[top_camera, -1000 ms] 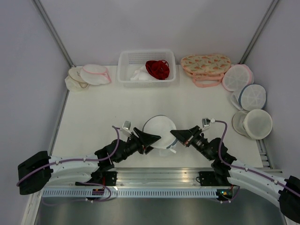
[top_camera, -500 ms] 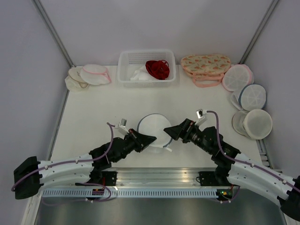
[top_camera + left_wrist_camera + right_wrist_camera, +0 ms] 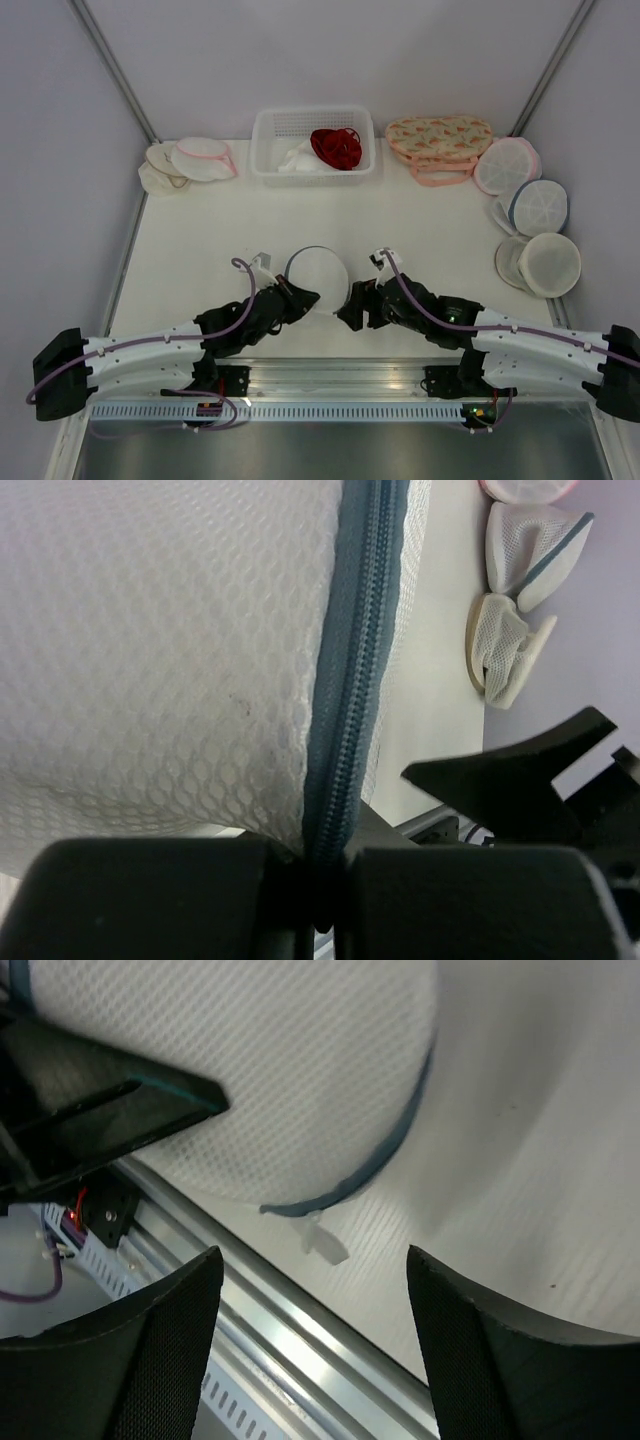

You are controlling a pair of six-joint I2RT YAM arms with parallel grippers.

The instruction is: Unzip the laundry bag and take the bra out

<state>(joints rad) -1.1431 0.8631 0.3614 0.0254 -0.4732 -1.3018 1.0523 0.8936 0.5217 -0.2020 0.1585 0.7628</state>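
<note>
The laundry bag (image 3: 318,278), round white mesh with a grey-blue zipper rim (image 3: 357,670), lies at the table's near middle. My left gripper (image 3: 303,299) is at its near-left edge, shut on the zipper rim (image 3: 335,880). My right gripper (image 3: 350,306) is at the bag's near-right edge, open. Its fingers stand on either side of the small white zipper pull (image 3: 326,1243) without touching it, midpoint (image 3: 315,1257). The rim's blue edge (image 3: 400,1145) curves just above the pull. The bra is hidden.
At the back stands a white basket (image 3: 268,150) holding a red garment (image 3: 335,147). A flowered pink pouch (image 3: 438,140) and several round bags (image 3: 540,262) lie at the right, a pink-rimmed bag (image 3: 205,157) at the back left. The aluminium rail (image 3: 300,1330) runs just below the bag.
The left gripper has closed on the bag's rim. The right gripper has opened and swung left and down to the bag's near edge. The bag has shifted slightly left.
</note>
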